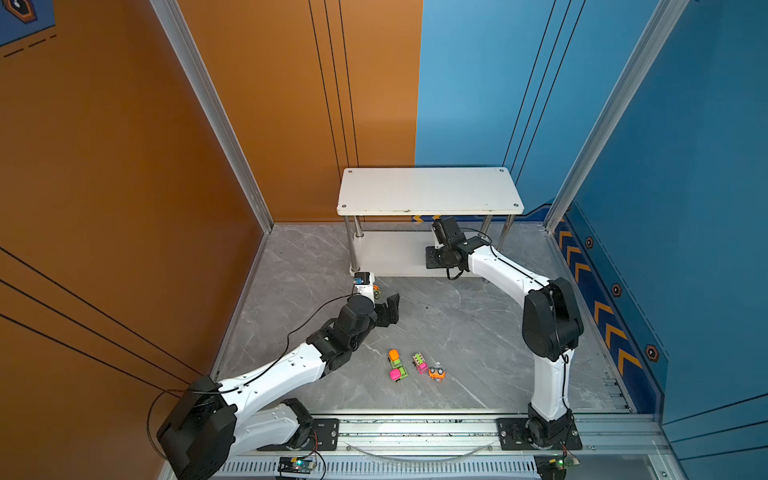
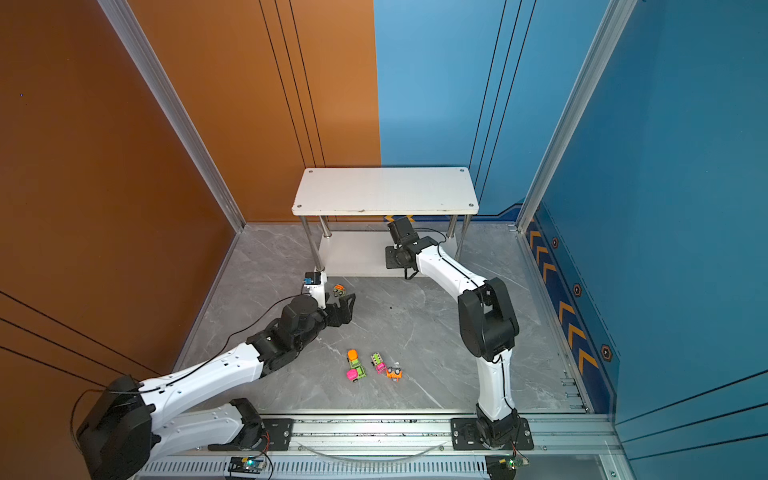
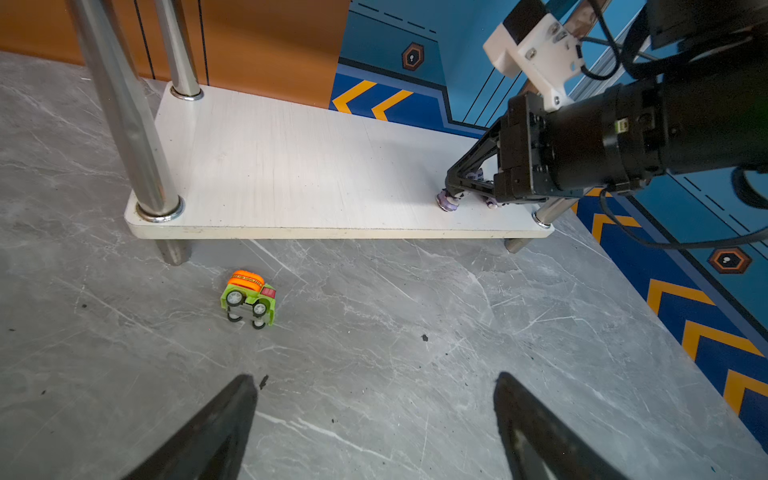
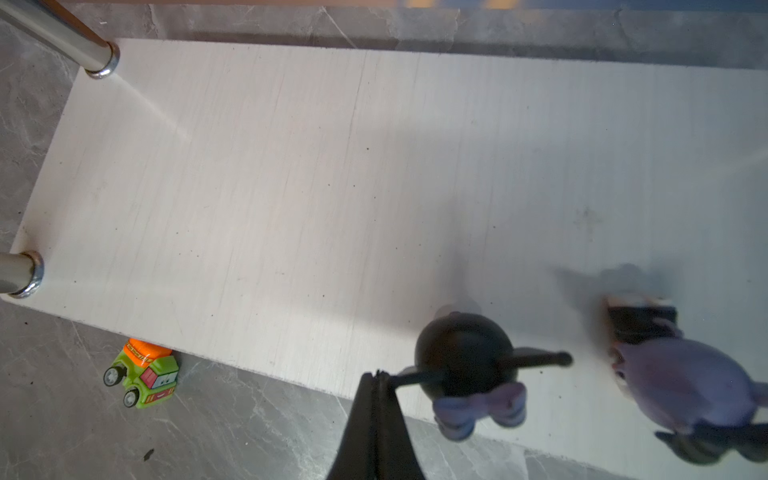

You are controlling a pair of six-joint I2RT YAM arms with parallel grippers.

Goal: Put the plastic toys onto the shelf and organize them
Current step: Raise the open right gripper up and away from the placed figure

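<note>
The white shelf (image 1: pixel 430 191) (image 2: pixel 384 191) stands at the back. My right gripper (image 4: pixel 380 376) (image 3: pixel 451 191) is over its lower board (image 4: pixel 291 187) (image 3: pixel 291 166), shut on the thin ear of a black-and-lilac figurine (image 4: pixel 465 357) (image 3: pixel 449 203) standing near the board's front edge. Another figurine (image 4: pixel 681 382) lies beside it. My left gripper (image 3: pixel 374 378) (image 1: pixel 386 309) (image 2: pixel 343 307) hangs open and empty over the floor. A green-and-orange toy car (image 3: pixel 248 297) (image 4: pixel 143 374) (image 2: pixel 339 289) lies on its side just ahead of it, by the shelf's front left post.
Several more neon toy cars (image 1: pixel 415 368) (image 2: pixel 374 368) sit grouped on the grey floor between the two arm bases. The shelf's chrome posts (image 3: pixel 124 112) rise near the left gripper. Orange and blue walls close in the cell.
</note>
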